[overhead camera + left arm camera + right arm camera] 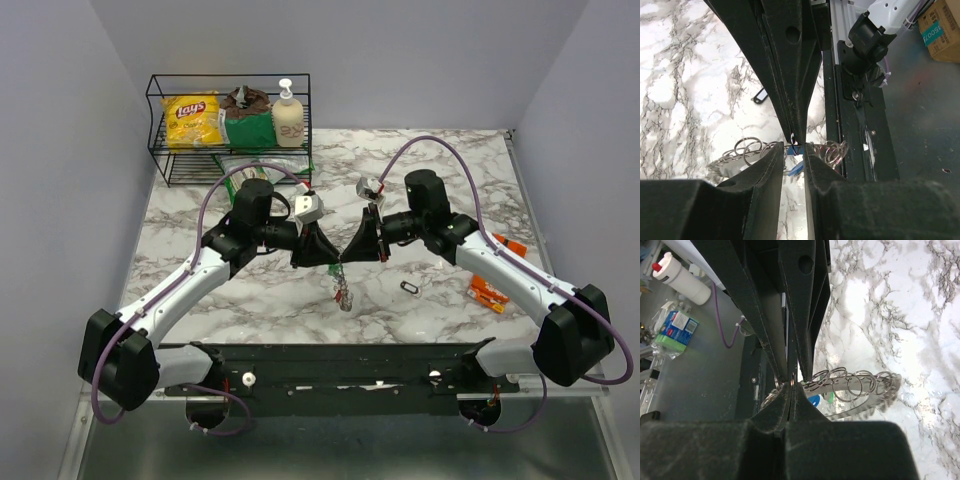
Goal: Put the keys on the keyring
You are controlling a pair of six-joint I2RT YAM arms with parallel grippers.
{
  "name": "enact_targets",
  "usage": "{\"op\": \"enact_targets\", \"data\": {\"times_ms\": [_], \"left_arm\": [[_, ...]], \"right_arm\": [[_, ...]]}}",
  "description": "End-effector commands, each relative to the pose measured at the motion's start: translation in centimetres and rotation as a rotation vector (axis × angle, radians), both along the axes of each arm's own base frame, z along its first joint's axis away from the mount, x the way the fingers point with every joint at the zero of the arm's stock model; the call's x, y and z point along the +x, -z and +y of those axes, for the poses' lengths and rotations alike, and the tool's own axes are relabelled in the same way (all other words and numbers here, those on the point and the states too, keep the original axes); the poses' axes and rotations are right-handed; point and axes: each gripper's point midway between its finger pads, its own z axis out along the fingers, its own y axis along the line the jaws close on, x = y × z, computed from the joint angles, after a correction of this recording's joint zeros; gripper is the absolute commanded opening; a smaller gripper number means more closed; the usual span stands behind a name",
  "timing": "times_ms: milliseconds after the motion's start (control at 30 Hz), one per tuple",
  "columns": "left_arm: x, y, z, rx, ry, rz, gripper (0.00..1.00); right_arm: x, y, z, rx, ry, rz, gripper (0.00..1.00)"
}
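Both grippers meet tip to tip above the middle of the marble table. My right gripper is shut on a thin wire ring of the keyring, a chain of linked silver rings that hangs below the tips. My left gripper stands opposite, its jaws a narrow gap apart, straddling that ring and the right gripper's tips. A blue-headed key hangs in the gap under the ring, and a green-headed one shows beside it.
A black wire basket at the back left holds a Lay's bag, a green packet and a soap bottle. A small black tag lies right of centre. Orange packets lie by the right arm.
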Motion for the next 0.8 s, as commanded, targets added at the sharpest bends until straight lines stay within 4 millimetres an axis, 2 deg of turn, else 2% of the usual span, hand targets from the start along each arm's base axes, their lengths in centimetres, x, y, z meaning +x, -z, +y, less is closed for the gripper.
{"op": "enact_targets", "data": {"times_ms": [0,400,600,700,767], "left_arm": [[0.3,0.0,-0.1,0.013,-0.004,-0.012,0.29],[0.5,0.5,-0.6,0.024,0.002,-0.015,0.26],[0.8,0.7,-0.7,0.034,0.0,-0.022,0.12],[0.8,1.0,-0.7,0.044,-0.004,-0.025,0.0],[0.9,1.0,-0.7,0.047,-0.013,-0.033,0.0]], "right_arm": [[-0.2,-2.0,0.1,0.037,-0.012,-0.062,0.01],[-0.3,-1.9,0.1,0.037,-0.018,-0.054,0.01],[-0.3,-1.9,0.1,0.036,-0.019,-0.054,0.01],[-0.2,-1.9,0.0,0.034,-0.014,-0.056,0.01],[-0.3,-1.9,0.1,0.035,-0.014,-0.059,0.01]]}}
